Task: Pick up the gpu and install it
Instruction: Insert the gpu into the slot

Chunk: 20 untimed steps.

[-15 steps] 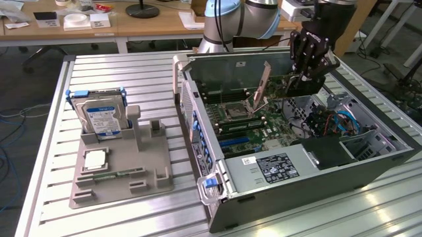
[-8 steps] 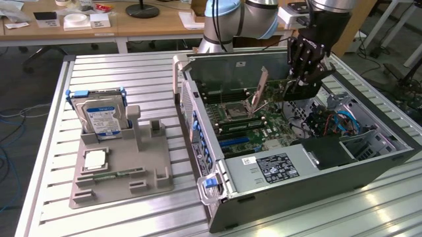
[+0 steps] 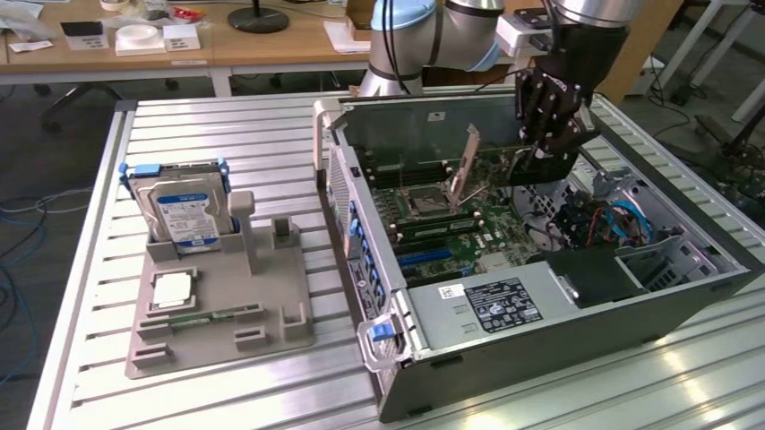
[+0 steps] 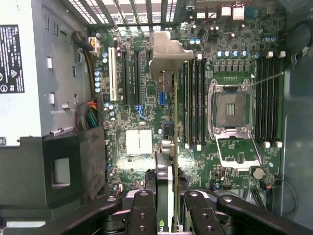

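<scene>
The black two-finger gripper (image 4: 168, 205) is closed partway on the gpu (image 4: 166, 164), a thin flat rectangular circuit card with a silver metal bracket (image 4: 168, 51) at one end. The jaws press the card's two faces near the end opposite the bracket.

The gpu stands on edge inside the open grey metal computer case (image 3: 538, 358), above the green motherboard (image 4: 122, 164). Its long axis runs from the jaws toward the case's rear grille, parallel to the long black expansion slots (image 4: 131, 78). It sits between the slots and the square silver processor socket (image 4: 230, 110).

Whether the lower edge touches a slot cannot be determined (in the exterior view the card appears tilted).
</scene>
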Each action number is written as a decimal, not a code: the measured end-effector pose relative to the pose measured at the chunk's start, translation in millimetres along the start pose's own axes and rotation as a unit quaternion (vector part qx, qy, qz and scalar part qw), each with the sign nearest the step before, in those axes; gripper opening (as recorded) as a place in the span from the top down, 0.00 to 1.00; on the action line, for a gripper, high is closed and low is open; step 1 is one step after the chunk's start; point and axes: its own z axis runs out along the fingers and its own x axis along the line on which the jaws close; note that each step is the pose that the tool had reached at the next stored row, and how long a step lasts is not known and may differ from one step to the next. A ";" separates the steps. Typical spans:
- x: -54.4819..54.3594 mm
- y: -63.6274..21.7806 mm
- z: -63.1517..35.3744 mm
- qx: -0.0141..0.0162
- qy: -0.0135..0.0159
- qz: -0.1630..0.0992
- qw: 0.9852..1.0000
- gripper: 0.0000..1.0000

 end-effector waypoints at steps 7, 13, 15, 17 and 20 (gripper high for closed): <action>-0.4 9.4 2.3 0.000 0.000 0.001 1.000 0.73; -0.5 15.1 4.0 0.000 0.002 0.006 1.000 0.73; -0.6 16.2 4.3 0.000 0.001 0.006 1.000 0.73; -0.9 18.9 4.7 0.000 0.001 0.006 1.000 0.73; -1.9 23.6 5.2 0.000 0.001 0.007 1.000 0.73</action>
